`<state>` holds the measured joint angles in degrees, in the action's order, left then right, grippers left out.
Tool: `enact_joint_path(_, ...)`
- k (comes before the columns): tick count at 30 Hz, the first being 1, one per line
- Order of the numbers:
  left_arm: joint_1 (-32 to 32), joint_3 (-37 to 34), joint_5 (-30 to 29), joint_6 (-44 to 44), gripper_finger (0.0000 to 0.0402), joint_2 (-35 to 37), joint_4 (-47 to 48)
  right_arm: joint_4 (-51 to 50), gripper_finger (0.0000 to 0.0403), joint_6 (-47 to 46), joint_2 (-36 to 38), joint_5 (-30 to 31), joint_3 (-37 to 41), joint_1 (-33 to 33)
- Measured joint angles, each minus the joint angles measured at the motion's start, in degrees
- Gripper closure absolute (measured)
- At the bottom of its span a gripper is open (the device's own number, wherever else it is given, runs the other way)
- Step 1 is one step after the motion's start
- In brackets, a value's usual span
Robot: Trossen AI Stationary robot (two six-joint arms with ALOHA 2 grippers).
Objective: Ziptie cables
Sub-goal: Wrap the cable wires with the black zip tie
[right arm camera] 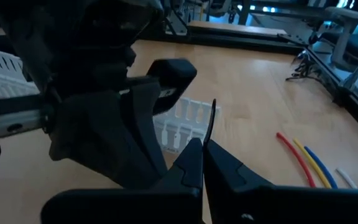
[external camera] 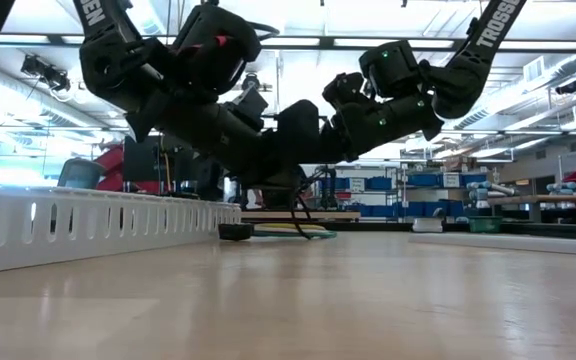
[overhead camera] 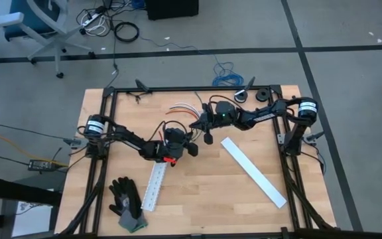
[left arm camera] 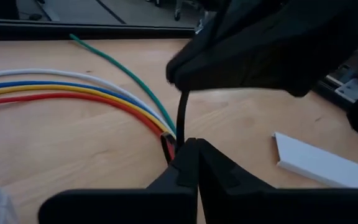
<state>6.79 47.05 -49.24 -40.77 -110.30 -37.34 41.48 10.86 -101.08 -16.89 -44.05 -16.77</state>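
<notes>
Several thin cables (left arm camera: 73,87), white, blue, yellow, red and green, lie fanned on the wood. They converge into a bundle (left arm camera: 166,134) right at my left gripper (left arm camera: 188,149). A thin black ziptie (left arm camera: 182,115) loops round that bundle and runs on to my right gripper (left arm camera: 180,87), close in front. In the high view both grippers meet mid-table, left (overhead camera: 186,136) and right (overhead camera: 199,126), beside the cables (overhead camera: 181,107). Both are shut on the ziptie. The right wrist view shows the cables' free ends (right arm camera: 306,163) resting on the table. My left gripper pinches the ziptie between its two fingertips right beside the loop (left arm camera: 168,146) around the bundled cable ends; the fingers hide the exact spot. My right gripper pinches the ziptie's strip (right arm camera: 210,127) between its fingertips, and a short length stands out past them. The strip runs straight between the two grippers.
A white slotted strip (overhead camera: 152,186) lies near my left gripper, and a plain white strip (overhead camera: 254,171) lies toward the right. A black-and-grey glove (overhead camera: 126,204) sits by the near left edge. Black frame rails (overhead camera: 197,88) border the table. A blue wire coil (overhead camera: 227,76) lies beyond the far edge.
</notes>
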Motion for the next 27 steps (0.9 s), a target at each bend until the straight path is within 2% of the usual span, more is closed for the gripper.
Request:
enact_joint_path(13, 0.00, 0.00, 2.19, 0.60, 0.0400, 0.00, 3.00, 3.73, 0.0403, -1.85, 0.00, -2.81, 0.00, -1.07)
enact_joint_path(19, 0.07, 0.00, 3.16, 5.04, 0.0388, 0.00, 1.97, 3.58, 0.0403, -1.98, 0.00, -2.83, 0.01, -1.07)
enact_joint_path(27, 0.07, 0.00, 5.19, 15.88, 0.0352, 0.00, 1.60, 3.34, 0.0403, -1.80, 0.00, -2.81, 0.00, -0.85)
